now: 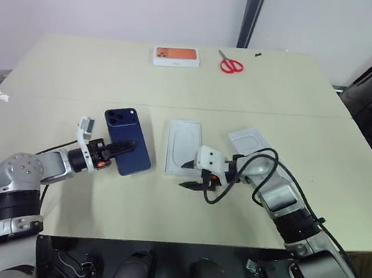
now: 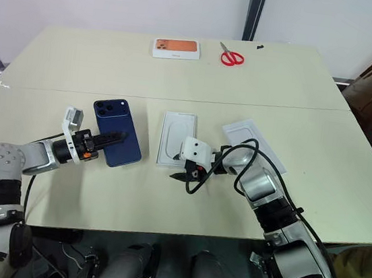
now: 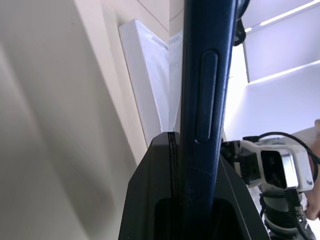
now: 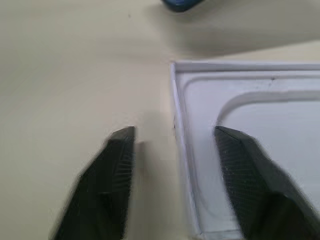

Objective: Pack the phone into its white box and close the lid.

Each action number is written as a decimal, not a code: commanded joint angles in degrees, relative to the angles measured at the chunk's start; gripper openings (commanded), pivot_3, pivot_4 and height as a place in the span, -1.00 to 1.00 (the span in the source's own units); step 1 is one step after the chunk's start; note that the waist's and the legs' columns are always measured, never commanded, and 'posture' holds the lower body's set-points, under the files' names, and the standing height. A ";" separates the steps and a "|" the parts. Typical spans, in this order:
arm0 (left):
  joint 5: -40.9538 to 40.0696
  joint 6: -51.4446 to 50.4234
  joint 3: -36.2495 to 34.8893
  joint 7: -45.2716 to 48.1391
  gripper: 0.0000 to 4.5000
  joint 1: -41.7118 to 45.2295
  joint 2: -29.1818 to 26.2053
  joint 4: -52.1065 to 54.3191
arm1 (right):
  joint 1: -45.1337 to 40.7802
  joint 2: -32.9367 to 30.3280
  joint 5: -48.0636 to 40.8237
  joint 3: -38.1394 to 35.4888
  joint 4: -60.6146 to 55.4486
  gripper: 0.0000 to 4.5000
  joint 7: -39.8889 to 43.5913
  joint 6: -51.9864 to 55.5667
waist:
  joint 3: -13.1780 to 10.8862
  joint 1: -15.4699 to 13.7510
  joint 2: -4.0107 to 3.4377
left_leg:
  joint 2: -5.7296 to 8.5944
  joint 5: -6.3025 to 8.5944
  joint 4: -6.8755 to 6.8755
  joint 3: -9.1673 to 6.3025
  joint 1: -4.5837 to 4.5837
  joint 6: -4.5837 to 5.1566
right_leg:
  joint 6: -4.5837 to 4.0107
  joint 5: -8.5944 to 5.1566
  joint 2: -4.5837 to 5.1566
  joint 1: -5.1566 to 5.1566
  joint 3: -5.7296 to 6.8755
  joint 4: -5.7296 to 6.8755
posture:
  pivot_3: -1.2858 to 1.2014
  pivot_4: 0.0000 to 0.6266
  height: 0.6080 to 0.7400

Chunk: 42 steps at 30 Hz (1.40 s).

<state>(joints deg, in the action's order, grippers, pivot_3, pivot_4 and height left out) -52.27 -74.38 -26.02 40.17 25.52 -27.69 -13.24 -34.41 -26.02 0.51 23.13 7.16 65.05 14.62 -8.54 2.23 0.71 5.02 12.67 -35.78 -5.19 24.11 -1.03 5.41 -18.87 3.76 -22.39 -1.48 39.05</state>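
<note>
Head view: my left gripper (image 1: 125, 146) clamps the phone (image 1: 127, 141) by its edge, lifted for carrying to the white box (image 1: 184, 145) beside it; the lid (image 1: 253, 144) lies apart on the tabletop (image 1: 280, 89).

Left wrist: phone edge-on between shut fingers (image 3: 160, 185).

Right wrist: my right gripper (image 4: 175, 165), part-open and empty, straddles the box rim, probably to steady it.

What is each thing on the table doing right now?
phone: gripped by the left gripper, not in the box.
white box: open, empty.
lid: off, inside up, beside the box.
right gripper: open, straddling the box's rim.
scissors: closed, at the far edge.
white-and-orange box: closed.
</note>
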 commanded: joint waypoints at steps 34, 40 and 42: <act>-4.04 0.36 6.50 -5.48 -1.00 6.40 4.82 2.80 | 2.73 -2.30 -10.37 -8.26 -14.18 0.48 -1.25 12.78 | -0.08 -1.20 0.12 | 0.02 0.00 -0.31 -0.01 0.26 0.00 | 0.00 0.00 -0.01 -0.09 0.03 0.03 | 0.03 -0.52 0.91; -0.90 1.86 11.09 -2.98 -1.00 7.92 5.30 -1.81 | 4.36 -6.82 -9.79 -11.03 -11.26 0.48 -2.69 10.67 | -0.10 -1.50 0.14 | 0.02 0.01 -0.32 0.02 0.28 0.02 | 0.00 0.00 0.01 -0.10 0.01 0.02 | 0.03 -0.52 0.91; 0.09 2.03 12.65 -2.12 -0.56 8.74 5.51 -3.11 | 4.77 -6.94 -9.75 -11.22 -11.04 0.50 -3.64 10.51 | -0.10 -1.41 0.14 | 0.02 0.01 -0.32 0.02 0.28 0.02 | 0.00 0.00 0.01 -0.10 0.01 0.02 | 0.03 -0.52 0.91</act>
<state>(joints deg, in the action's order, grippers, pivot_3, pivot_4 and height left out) -52.19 -73.16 -13.70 36.23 32.28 -22.19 -16.86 -29.25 -32.76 -8.73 13.36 -2.83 62.14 26.37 -8.64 0.82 0.85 5.04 12.67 -36.10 -5.17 24.39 -1.01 5.42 -18.87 3.77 -22.50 -1.48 39.07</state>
